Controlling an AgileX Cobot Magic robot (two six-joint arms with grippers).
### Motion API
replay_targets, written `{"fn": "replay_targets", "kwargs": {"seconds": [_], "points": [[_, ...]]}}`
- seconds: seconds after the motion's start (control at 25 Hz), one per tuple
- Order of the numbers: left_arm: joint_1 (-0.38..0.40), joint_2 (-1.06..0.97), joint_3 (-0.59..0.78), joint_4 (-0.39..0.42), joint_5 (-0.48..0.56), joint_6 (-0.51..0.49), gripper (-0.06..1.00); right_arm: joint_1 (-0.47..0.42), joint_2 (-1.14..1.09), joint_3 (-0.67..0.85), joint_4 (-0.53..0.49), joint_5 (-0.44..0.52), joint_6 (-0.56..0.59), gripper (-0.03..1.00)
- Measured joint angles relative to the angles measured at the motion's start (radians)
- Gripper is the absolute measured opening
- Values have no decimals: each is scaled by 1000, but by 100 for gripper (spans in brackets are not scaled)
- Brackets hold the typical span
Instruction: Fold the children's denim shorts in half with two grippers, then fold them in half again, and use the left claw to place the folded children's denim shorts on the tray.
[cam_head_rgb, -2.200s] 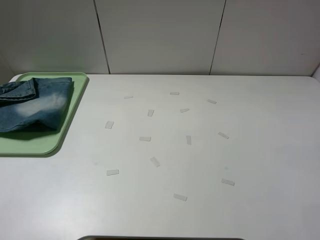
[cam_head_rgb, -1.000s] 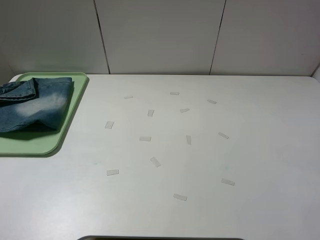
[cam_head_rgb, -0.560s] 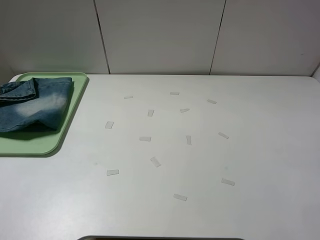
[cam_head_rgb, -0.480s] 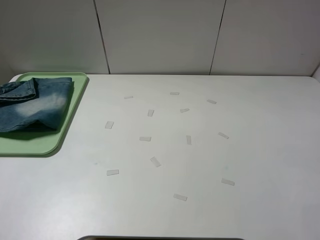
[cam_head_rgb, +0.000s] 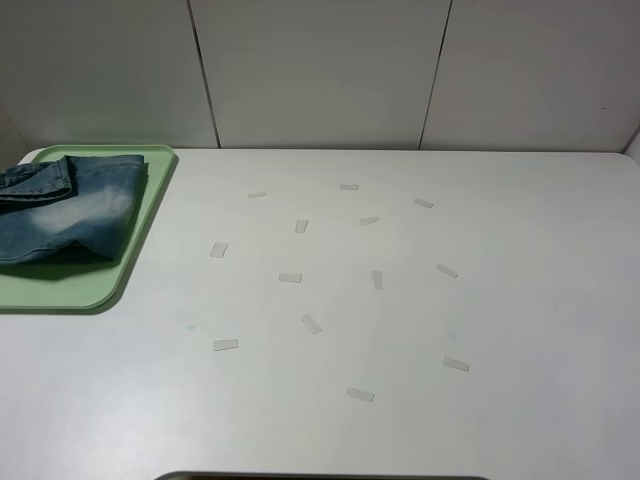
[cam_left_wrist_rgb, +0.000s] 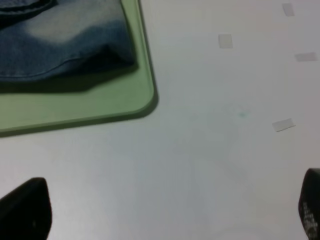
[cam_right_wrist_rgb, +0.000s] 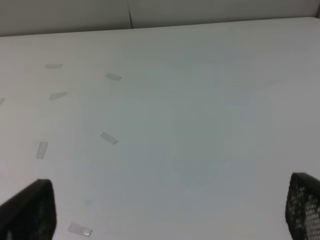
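The folded children's denim shorts (cam_head_rgb: 65, 210) lie on the pale green tray (cam_head_rgb: 95, 285) at the table's far left. In the left wrist view the shorts (cam_left_wrist_rgb: 60, 45) rest on the tray (cam_left_wrist_rgb: 90, 107) well ahead of my left gripper (cam_left_wrist_rgb: 170, 212), whose black fingertips (cam_left_wrist_rgb: 25, 210) stand wide apart, open and empty, over bare white table. My right gripper (cam_right_wrist_rgb: 170, 210) is also open, its fingertips (cam_right_wrist_rgb: 30, 210) spread over bare table with nothing between them. Neither gripper shows in the exterior high view.
Several small pale tape strips (cam_head_rgb: 310, 323) are stuck across the middle of the white table (cam_head_rgb: 520, 300). A white panelled wall (cam_head_rgb: 320, 70) runs behind the table. A dark edge (cam_head_rgb: 320, 477) shows at the table's front.
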Motion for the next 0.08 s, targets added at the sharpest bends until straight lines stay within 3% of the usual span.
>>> {"fn": "replay_targets", "kwargs": {"seconds": [0.08], "points": [[0, 0, 0, -1, 0, 0, 99, 0, 0, 0, 0, 0, 0, 69]]}}
